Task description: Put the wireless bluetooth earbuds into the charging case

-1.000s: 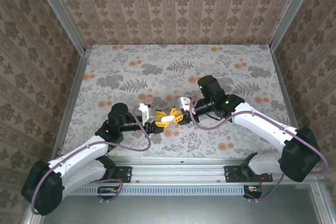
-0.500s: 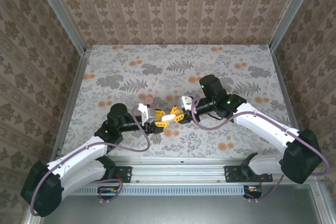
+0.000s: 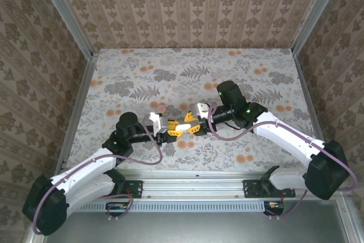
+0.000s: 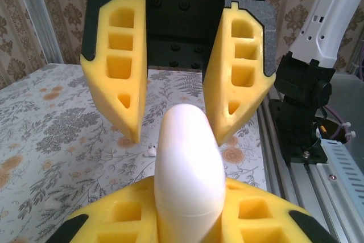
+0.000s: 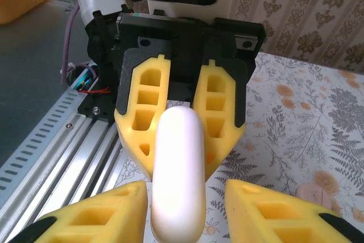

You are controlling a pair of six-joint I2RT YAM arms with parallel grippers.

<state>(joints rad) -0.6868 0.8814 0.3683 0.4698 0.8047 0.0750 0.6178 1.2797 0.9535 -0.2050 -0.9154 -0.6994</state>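
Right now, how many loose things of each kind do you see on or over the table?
glossy white rounded plastic charging case: 1
round pinkish-orange disc: 1
tiny whitish plastic earbud, clearly seen: 1
total: 3

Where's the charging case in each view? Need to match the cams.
Top external: charging case at picture centre, just below the middle.
Left wrist: bottom centre, tip pointing up-frame.
Right wrist: bottom centre, standing tall in the frame.
Shared landmark: the yellow-fingered left pincer clamped on it.
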